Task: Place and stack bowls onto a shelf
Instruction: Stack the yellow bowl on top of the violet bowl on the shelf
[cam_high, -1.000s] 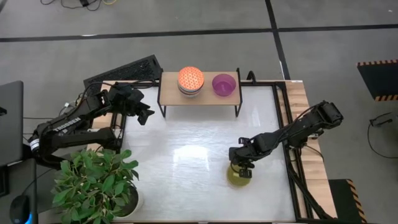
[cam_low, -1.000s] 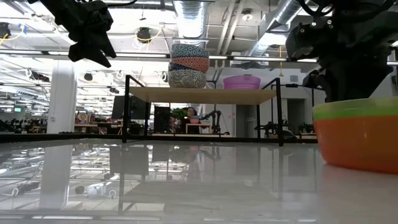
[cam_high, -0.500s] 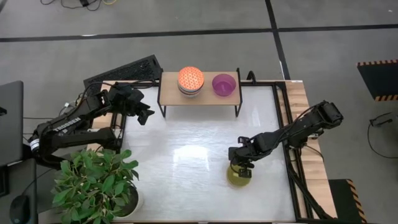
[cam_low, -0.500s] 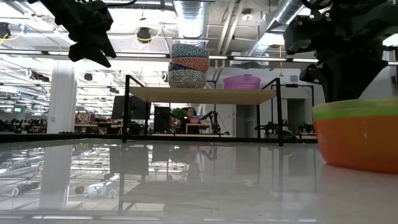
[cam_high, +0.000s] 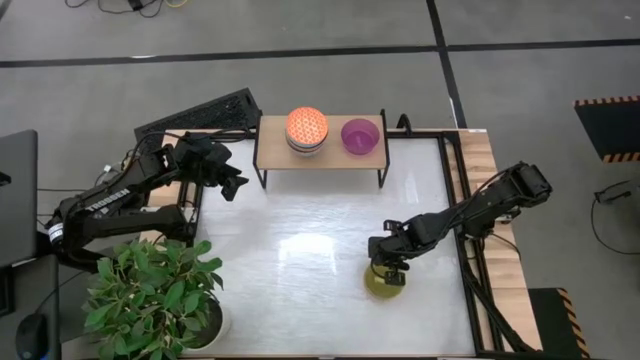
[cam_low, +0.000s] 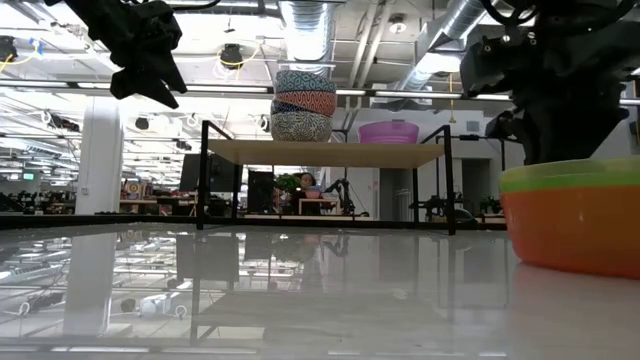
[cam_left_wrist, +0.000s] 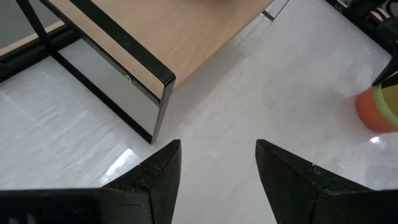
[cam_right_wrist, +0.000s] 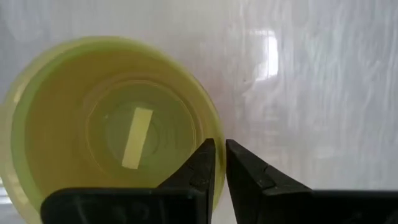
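The right end effector (cam_right_wrist: 219, 163) is pinched on the rim of the olive-yellow bowl (cam_right_wrist: 106, 124), which sits on the desk (cam_high: 300, 250) well in front of the shelf (cam_high: 322, 150). No legible writing. The left end effector (cam_left_wrist: 217, 168) hovers spread beside the shelf's left end.

The shelf (cam_high: 320, 143) has a matt light wood top on black metal legs above a glossy white tabletop (cam_high: 300, 250).
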